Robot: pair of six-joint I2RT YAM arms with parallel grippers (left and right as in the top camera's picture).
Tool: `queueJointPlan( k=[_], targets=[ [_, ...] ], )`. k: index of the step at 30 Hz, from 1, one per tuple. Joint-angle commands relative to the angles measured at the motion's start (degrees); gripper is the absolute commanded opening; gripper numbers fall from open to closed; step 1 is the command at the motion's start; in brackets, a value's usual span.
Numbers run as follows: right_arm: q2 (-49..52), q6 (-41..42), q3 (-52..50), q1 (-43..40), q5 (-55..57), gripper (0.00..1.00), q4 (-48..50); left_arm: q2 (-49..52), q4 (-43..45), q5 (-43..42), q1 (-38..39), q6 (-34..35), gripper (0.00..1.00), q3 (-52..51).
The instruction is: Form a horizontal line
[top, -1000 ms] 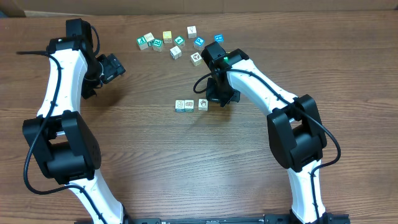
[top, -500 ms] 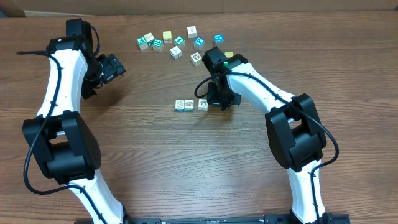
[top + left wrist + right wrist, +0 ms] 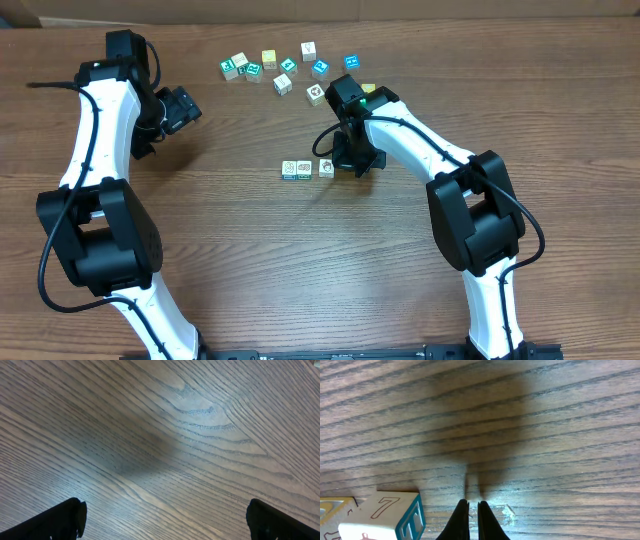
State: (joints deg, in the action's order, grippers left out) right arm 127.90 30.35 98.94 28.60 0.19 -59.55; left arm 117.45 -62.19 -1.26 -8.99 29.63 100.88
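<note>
Far to the left of the horizontal line point(image 3: 305, 169), and farther back on the wooden table point(image 3: 250, 250), the left gripper point(image 3: 183, 108) hung over bare wood. Its jaws were spread wide and held nothing; in the left wrist view only the two dark fingertips point(image 3: 65, 517) showed at the bottom corners, with wood grain between them.

Behind the line, toward the table's far edge, loose cubes point(image 3: 283, 84) lay scattered in a rough band, white, teal and pale yellow ones among them, all well apart from the line.

The horizontal line itself lay near the table's middle: three small white-faced picture cubes side by side. From overhead the left two seemed to touch, and the rightmost sat a shade apart.

Just beside the line's right end, the right gripper point(image 3: 471, 510) pointed down at the table with its jaws clenched together on nothing. In the right wrist view the end cube point(image 3: 385, 517), with a 7 on its white face and an M on its teal side, stood near the fingertips without touching them.
</note>
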Motion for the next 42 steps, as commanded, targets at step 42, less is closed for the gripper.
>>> queueJointPlan(
  k=[42],
  targets=[
    [0.2,0.3,-0.3,2.4,-6.3,0.04,3.5,0.0,-0.1,0.3,0.0,-0.5,1.00,1.2]
  ],
)
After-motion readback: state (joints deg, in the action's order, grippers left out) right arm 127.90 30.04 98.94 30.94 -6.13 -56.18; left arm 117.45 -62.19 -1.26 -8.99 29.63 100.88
